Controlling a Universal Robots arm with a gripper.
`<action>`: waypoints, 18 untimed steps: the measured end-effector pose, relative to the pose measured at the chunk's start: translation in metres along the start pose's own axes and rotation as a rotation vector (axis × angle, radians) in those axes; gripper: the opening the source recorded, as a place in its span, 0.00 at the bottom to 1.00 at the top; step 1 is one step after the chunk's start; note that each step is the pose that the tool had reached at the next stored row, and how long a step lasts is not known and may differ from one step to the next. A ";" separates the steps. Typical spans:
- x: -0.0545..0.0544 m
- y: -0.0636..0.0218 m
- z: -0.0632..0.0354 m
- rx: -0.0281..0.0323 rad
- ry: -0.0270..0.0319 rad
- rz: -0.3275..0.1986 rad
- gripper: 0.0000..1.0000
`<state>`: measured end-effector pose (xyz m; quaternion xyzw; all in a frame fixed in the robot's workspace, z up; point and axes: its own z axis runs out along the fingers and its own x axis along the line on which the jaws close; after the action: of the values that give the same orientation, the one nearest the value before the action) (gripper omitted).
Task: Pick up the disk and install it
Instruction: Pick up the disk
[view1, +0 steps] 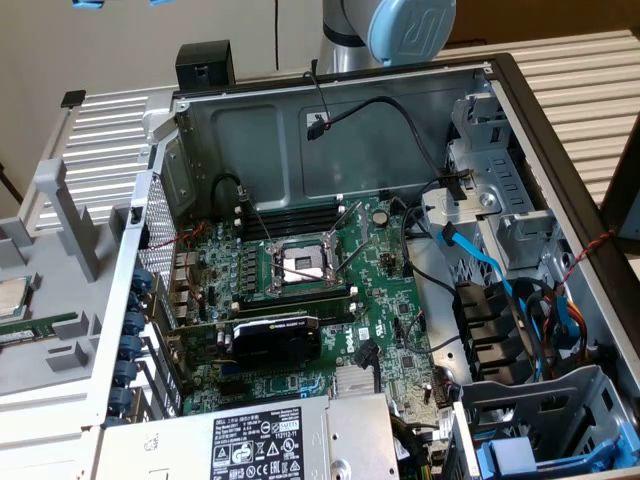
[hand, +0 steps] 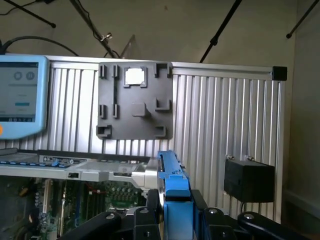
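In the wrist view my gripper is shut on the disk. I see the disk edge-on, a bright blue carrier frame with the silver metal drive body on one side. A black finger presses each side of the carrier. The disk hangs in the air above the rim of the open computer case, with the green motherboard below it. In the exterior view the arm's blue-capped joint stands behind the back wall of the case.
The open case shows a motherboard, a metal drive cage and blue cables at the exterior view's right, and another blue carrier at the lower right. A grey holder with a small silver chip, a black box and a screen are nearby.
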<state>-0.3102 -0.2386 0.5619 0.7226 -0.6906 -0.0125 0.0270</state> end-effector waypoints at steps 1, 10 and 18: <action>0.001 -0.0014 -0.0001 -0.0001 0.0000 0.000 0.36; 0.013 -0.0137 -0.0006 -0.0002 0.0001 0.000 0.36; 0.026 -0.0249 -0.0010 -0.0002 -0.0001 0.000 0.36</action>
<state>-0.2841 -0.2630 0.5620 0.7226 -0.6906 -0.0126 0.0271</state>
